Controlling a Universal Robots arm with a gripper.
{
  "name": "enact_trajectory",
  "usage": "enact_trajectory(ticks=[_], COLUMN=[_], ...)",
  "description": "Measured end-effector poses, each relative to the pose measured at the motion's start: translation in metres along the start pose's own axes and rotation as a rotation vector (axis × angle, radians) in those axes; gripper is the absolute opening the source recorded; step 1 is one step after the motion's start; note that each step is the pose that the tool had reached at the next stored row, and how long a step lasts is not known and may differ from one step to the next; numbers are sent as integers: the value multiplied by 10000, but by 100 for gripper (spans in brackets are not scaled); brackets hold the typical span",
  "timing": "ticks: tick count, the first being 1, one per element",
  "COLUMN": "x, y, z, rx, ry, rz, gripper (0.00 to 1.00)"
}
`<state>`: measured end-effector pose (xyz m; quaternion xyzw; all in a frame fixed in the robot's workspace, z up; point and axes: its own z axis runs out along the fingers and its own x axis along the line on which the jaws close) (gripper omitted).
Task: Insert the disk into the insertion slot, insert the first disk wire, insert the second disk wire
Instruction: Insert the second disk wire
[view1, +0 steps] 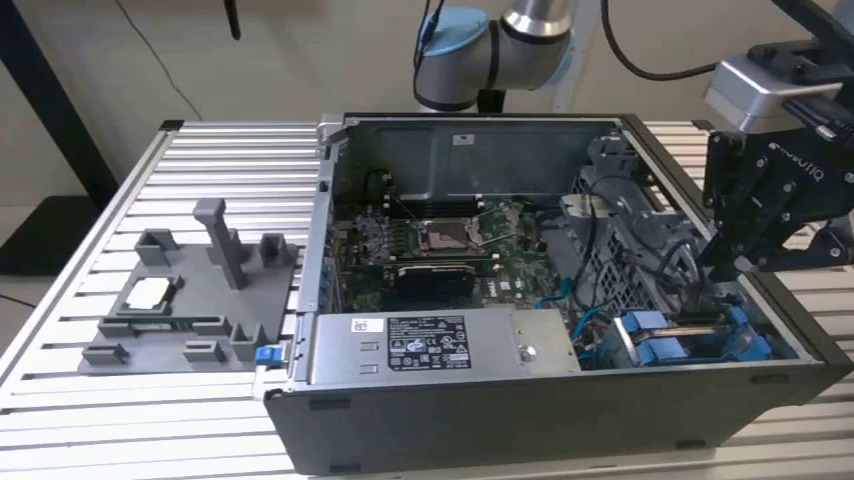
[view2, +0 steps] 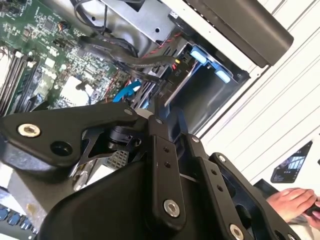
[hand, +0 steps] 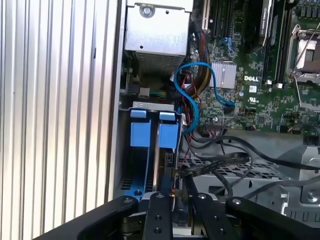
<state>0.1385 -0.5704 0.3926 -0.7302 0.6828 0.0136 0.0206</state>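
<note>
The disk sits edge-on in the insertion slot at the case's front corner, at the exterior view's right; its blue carrier shows. My black gripper reaches down into the case just behind the carrier. Its fingers are drawn close together, with a small gap and nothing between them, near the end of a black disk wire that runs in from the case interior. The wire's plug shows at the disk, past the fingertips. A second blue carrier tab stands beside the first.
The open computer case lies on a slatted table, with the motherboard and power supply exposed. A blue cable loops near the bay. A grey fixture is at the exterior view's left. A person's hand is beyond the case.
</note>
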Motion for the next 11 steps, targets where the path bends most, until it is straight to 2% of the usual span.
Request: enact_trajectory(ticks=[5,11], x=[-1,-1], y=[0,0], z=[-29,-30], rx=[0,-1], ry=[-1,6], rz=[0,0], gripper=[24,24])
